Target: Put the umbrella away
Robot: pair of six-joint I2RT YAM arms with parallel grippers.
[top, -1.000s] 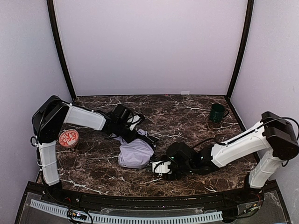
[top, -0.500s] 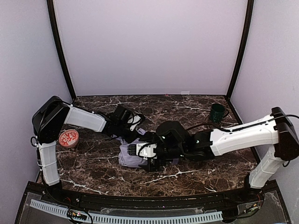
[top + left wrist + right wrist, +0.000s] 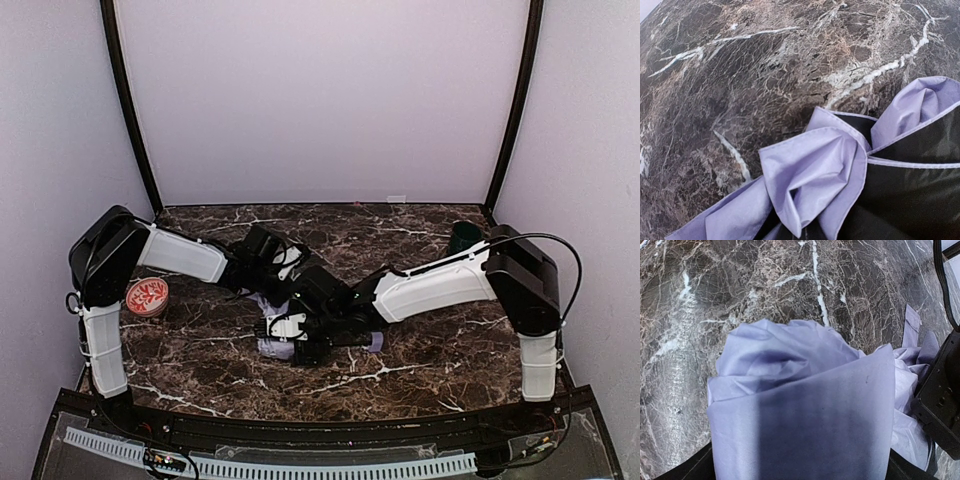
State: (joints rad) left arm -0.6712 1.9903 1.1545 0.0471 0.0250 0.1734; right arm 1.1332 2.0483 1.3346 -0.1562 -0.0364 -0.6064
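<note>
Two arms (image 3: 430,285) cover the umbrella (image 3: 270,347): left gripper (image 3: 280,280) closed, maybe pinching fabric, right gripper (image 3: 285,328) open; mug (image 3: 463,240) apart.

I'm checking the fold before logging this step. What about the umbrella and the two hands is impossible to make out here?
1. Shaft of the umbrella: unseen in every view, under fabric and the right arm.
2. Grip of the right hand: fabric lies between its wide-apart fingers in the right wrist view; overhead it is too small to tell whether they hold it.
3. Grip of the left hand: its closed fingertips just show at the bottom of the left wrist view; overhead too small to show whether they pinch fabric.
</note>
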